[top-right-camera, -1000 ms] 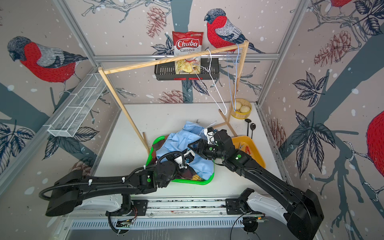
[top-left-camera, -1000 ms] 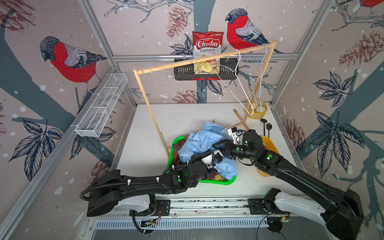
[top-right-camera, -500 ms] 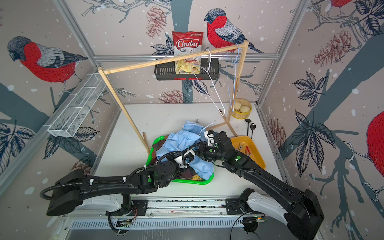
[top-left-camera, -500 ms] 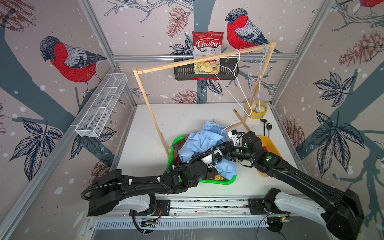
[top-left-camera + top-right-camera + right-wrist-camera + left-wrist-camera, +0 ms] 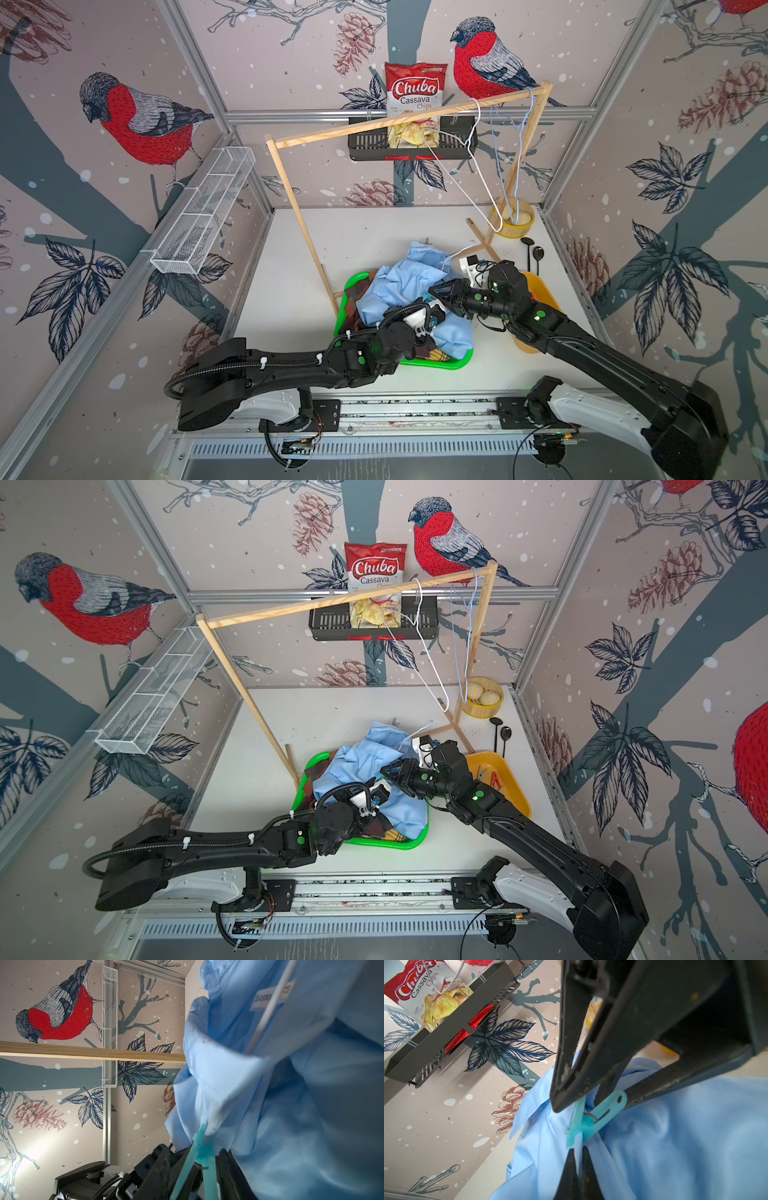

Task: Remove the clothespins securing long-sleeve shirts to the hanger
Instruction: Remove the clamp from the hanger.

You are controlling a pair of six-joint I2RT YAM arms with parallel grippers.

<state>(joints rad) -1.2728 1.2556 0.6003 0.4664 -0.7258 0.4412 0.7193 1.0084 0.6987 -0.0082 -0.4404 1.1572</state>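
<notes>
A light blue long-sleeve shirt [image 5: 399, 282] lies crumpled on a white wire hanger [image 5: 461, 249] in the green basket [image 5: 415, 366]. A dark plaid shirt [image 5: 357, 301] and a yellow plaid one [image 5: 440, 355] lie under it. A teal clothespin [image 5: 591, 1120] is clipped on a fold of the blue shirt. My right gripper [image 5: 199, 1169] is closing on its two handles, and each of the fingers [image 5: 571, 1084] touches one handle. Just below the clip, my left gripper [image 5: 578, 1153] is shut on the same blue fold. In both top views the two grippers meet over the basket [image 5: 374, 846].
An orange tray [image 5: 513, 771] to the right of the basket holds loose clothespins, one of them red [image 5: 496, 779]. A wooden rack [image 5: 407, 120] spans the table, with bare hangers [image 5: 457, 178] on it. A bamboo steamer [image 5: 511, 216] and two spoons [image 5: 534, 253] sit at the back right.
My right gripper has slid left to the teal clothespin and its jaws have narrowed onto the handles. The left arm has stayed put, still pinching the shirt.
</notes>
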